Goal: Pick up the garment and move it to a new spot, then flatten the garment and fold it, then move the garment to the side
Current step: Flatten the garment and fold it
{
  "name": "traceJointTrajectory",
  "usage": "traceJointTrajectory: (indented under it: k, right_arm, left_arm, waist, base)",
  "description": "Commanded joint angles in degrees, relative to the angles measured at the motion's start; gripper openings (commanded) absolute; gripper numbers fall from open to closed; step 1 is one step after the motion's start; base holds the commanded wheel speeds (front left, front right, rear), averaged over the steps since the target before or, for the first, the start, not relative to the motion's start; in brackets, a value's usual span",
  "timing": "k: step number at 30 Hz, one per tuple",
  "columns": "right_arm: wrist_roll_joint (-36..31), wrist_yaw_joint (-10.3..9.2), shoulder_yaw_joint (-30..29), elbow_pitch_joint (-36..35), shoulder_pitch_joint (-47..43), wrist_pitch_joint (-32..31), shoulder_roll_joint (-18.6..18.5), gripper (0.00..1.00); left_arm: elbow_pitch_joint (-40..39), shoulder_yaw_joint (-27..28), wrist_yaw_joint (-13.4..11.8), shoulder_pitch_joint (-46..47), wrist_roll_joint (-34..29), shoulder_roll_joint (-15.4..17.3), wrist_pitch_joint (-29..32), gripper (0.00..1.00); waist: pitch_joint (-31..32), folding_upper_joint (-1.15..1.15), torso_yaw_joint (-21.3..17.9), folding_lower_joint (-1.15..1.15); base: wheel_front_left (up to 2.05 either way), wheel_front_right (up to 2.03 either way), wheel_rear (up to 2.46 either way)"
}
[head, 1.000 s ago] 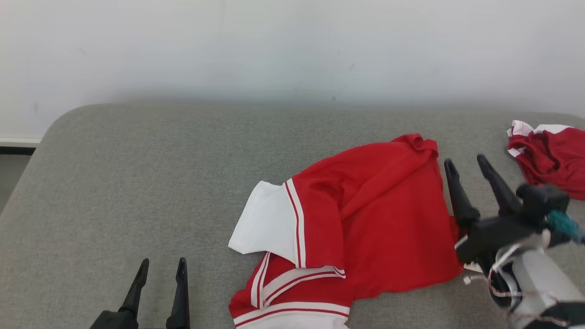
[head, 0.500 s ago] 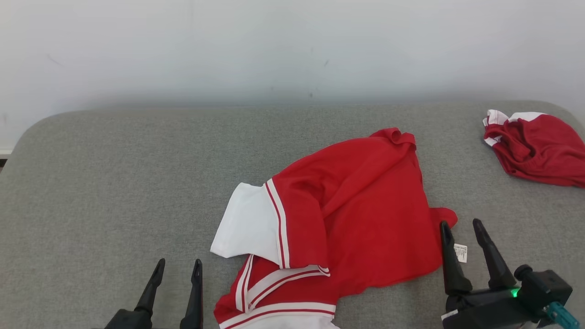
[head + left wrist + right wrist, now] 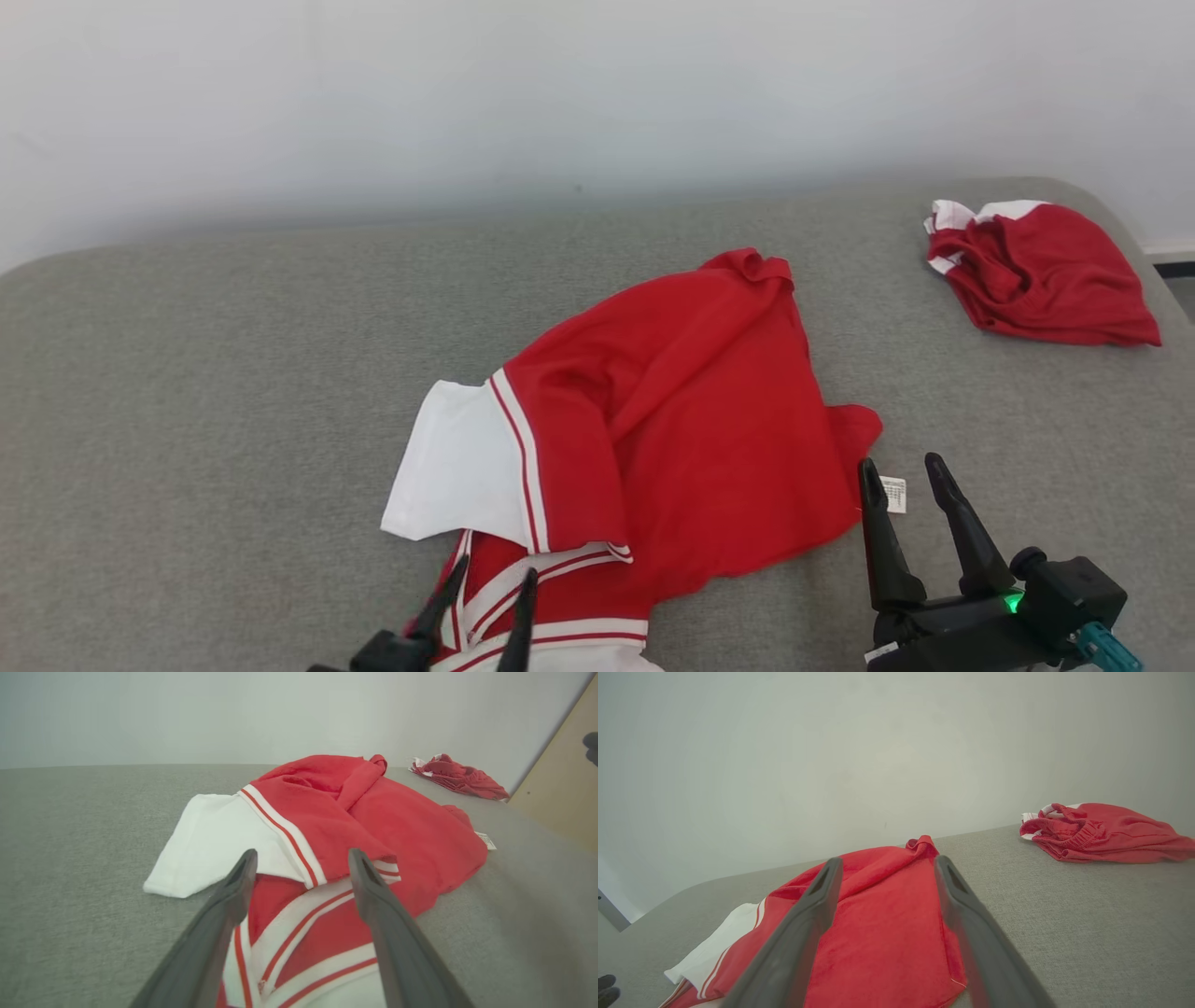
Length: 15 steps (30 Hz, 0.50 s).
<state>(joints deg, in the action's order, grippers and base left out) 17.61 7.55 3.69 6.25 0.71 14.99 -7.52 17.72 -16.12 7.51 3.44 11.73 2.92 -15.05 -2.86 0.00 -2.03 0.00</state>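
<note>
red garment [image 3: 691, 411], red bundle [image 3: 1046, 271]: two; left claw [image 3: 497, 566], right claw [image 3: 901, 462]: two, spread.

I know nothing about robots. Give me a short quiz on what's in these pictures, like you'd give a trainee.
1. True or false: the left gripper and the right gripper are both shut on the red and white garment.
2. Where does the bunched red garment lie on the grey surface? A: under the left gripper. B: at the far right. C: at the far left.
3. In the head view, what small white thing lies between the right gripper's fingers?

Key: 1, false: both stand open. 2, B. 3, the garment's label.
</note>
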Motion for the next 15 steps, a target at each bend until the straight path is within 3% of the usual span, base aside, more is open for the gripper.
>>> traceJointTrajectory:
  k: [1,15]
  right_arm:
    - [-0.3,-0.17,0.3,0.1,0.4,0.2,0.5,1.00]
    - [-0.3,-0.17,0.8,0.1,2.4,0.2,1.5,1.00]
  left_arm:
    - [1.8,-1.8,-0.1,1.1,1.2,0.0,-0.2,1.00]
    - [12.8,-10.6,-0.1,9.1,8.0,0.0,-0.2,1.00]
  waist:
    - [-0.8,0.00,-2.0,0.00]
    - [-4.0,0.00,-7.1,0.00]
  base:
    - [0.00,0.00,0.00]
    - [0.00,0.00,0.00]
